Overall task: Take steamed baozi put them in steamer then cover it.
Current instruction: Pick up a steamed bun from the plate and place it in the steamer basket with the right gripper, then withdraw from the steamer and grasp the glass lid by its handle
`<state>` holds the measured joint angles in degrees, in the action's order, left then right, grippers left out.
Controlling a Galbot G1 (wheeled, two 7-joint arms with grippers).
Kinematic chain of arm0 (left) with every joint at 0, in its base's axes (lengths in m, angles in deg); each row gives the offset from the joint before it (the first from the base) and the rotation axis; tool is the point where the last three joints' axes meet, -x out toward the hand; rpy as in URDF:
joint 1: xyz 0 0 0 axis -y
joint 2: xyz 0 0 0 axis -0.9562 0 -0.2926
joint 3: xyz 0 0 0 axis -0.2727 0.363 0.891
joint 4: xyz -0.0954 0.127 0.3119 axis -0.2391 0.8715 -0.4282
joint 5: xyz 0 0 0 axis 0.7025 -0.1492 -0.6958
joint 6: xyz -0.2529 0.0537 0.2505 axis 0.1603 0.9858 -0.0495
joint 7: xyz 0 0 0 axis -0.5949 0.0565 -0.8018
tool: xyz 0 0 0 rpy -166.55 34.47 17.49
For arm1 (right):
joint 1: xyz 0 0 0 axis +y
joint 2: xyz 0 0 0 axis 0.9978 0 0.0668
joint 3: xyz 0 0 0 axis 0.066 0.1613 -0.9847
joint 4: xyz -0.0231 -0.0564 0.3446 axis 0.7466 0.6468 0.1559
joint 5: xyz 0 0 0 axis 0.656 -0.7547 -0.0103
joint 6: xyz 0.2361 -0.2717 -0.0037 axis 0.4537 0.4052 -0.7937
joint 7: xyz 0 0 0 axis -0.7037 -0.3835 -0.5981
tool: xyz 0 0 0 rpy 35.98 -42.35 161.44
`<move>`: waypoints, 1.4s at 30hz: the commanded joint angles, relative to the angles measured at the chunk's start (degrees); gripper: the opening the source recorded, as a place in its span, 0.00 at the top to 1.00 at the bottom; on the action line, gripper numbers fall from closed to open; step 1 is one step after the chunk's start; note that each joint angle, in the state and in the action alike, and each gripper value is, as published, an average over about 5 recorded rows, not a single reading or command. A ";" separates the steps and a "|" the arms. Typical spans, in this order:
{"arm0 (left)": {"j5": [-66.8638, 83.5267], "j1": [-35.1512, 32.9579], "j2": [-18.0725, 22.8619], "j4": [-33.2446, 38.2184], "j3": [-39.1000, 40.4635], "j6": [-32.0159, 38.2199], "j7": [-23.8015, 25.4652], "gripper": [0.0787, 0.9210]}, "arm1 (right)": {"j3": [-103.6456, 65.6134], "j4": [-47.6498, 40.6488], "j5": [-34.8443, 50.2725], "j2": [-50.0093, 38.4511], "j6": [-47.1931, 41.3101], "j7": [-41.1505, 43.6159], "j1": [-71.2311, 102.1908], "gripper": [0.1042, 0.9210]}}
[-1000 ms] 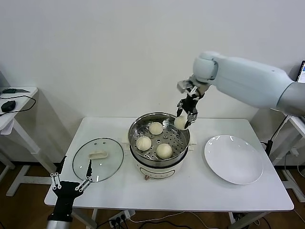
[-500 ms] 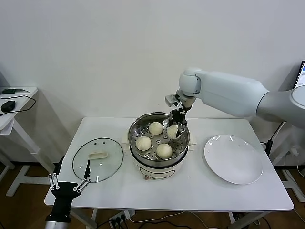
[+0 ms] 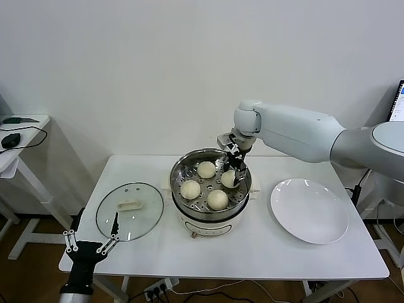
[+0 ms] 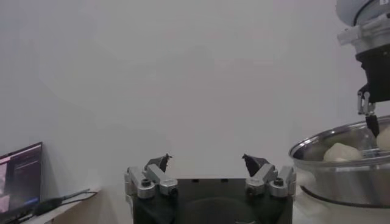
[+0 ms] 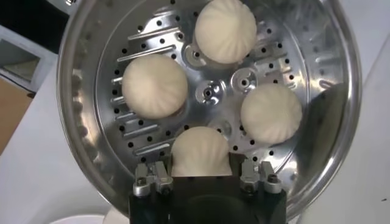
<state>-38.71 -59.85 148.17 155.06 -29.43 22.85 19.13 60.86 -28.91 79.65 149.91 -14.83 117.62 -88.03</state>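
The steamer (image 3: 180, 170) is a shiny perforated basket on a white cooker base at the table's middle. Three baozi (image 3: 206, 169) (image 3: 190, 189) (image 3: 218, 199) lie on its floor. My right gripper (image 3: 235, 175) reaches down into the basket's right side, shut on another baozi (image 3: 228, 178). In the right wrist view this bun (image 5: 200, 152) sits between the jaws of the right gripper (image 5: 201, 173), low over the steamer floor (image 5: 210, 92). The cover (image 3: 129, 211), a glass lid with a white handle, lies flat left of the steamer. My left gripper (image 3: 91, 243) waits open above the table's front left edge.
An empty white plate (image 3: 309, 209) lies on the table to the right of the steamer. A small side table (image 3: 19, 136) with a mouse and cable stands at far left. The left wrist view shows the steamer wall (image 4: 341, 176) and the open left gripper (image 4: 207, 161).
My right gripper has carried the baozi from above the steamer's right rim down and leftward into the basket. The left arm has stayed still.
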 commanded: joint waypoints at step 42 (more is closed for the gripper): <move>-22.00 10.13 -3.43 -1.25 2.07 -2.86 -2.26 0.12 | -72.77 23.94 11.69 -26.71 22.97 -87.12 56.01 0.12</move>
<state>-49.65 -54.02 145.45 155.38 -27.48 20.70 17.40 25.24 -11.68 91.77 130.43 1.33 55.19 -66.36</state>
